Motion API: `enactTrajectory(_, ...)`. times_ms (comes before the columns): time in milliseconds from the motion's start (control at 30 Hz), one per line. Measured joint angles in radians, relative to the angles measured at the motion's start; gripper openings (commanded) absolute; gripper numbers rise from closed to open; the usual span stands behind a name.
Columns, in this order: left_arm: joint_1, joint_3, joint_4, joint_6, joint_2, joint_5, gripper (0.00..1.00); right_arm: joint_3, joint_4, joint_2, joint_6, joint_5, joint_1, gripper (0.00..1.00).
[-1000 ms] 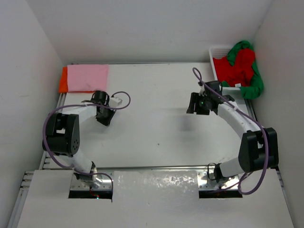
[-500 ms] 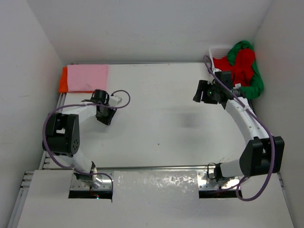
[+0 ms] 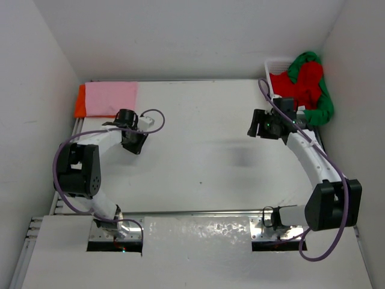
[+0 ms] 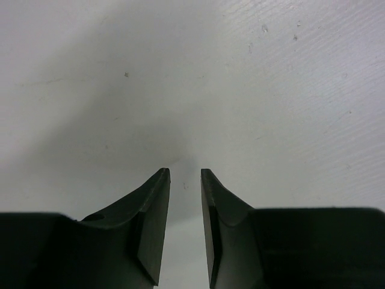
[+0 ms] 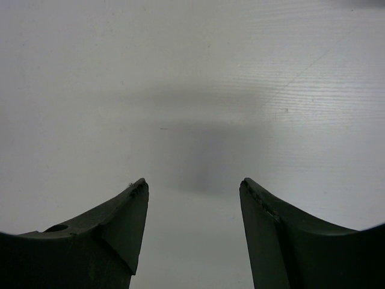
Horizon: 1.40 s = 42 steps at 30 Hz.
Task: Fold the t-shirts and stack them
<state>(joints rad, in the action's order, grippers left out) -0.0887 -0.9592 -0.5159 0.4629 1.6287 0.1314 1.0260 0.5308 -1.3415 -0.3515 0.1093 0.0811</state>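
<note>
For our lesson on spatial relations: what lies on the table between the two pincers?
Only bare table lies between the left pincer and the right pincer, seen in the top view.

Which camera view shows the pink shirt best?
The top external view: the folded pink shirt lies flat at the far left of the table, on top of the orange shirt. Neither wrist view shows it at all, only bare table.

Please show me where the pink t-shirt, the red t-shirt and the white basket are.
pink t-shirt [image 3: 111, 98], top external view, middle of its folded top face.
red t-shirt [image 3: 302, 83], top external view, bunched cloth in the basket.
white basket [image 3: 275, 61], top external view, far rim.
</note>
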Motion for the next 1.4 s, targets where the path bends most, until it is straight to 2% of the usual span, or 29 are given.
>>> enactTrajectory(200, 0.007, -0.027, -0.021, -0.001, 0.000, -0.001, 0.27, 0.057, 0.036, 0.007, 0.033, -0.030, -0.021, 0.63)
enactTrajectory(367, 0.012, -0.042, -0.030, -0.001, 0.000, -0.002, 0.28, 0.118, 0.064, 0.010, 0.059, -0.048, -0.049, 0.69)
enactTrajectory(467, 0.012, -0.047, -0.036, -0.001, 0.000, -0.004, 0.29, 0.254, 0.106, -0.040, 0.057, -0.040, -0.143, 0.68)
enactTrajectory(600, 0.012, -0.049, -0.040, 0.000, -0.002, -0.003, 0.30, 0.588, 0.085, -0.237, 0.037, -0.076, -0.271, 0.68)
enactTrajectory(833, 0.012, -0.048, -0.053, 0.004, -0.026, -0.005, 0.30, 1.056, 0.054, -0.652, 0.030, -0.235, -0.315, 0.67)
enactTrajectory(1100, 0.012, -0.069, -0.121, 0.022, -0.021, -0.024, 0.31, 1.192, -0.061, -1.052, 0.106, -0.428, -0.341, 0.68)
enactTrajectory(1233, 0.012, -0.116, -0.150, 0.022, -0.005, -0.049, 0.31, 1.219, -0.116, -1.189, 0.153, -0.495, -0.355, 0.68)
enactTrajectory(1333, 0.012, -0.143, -0.160, 0.017, 0.002, -0.062, 0.31, 1.224, -0.151, -1.243, 0.195, -0.512, -0.363, 0.41)
enactTrajectory(1367, 0.012, -0.151, -0.162, 0.014, 0.004, -0.065, 0.31, 1.227, -0.163, -1.255, 0.204, -0.515, -0.366, 0.23)
enactTrajectory(1400, 0.012, -0.158, -0.163, 0.010, 0.008, -0.069, 0.31, 1.230, -0.171, -1.263, 0.214, -0.518, -0.367, 0.16)
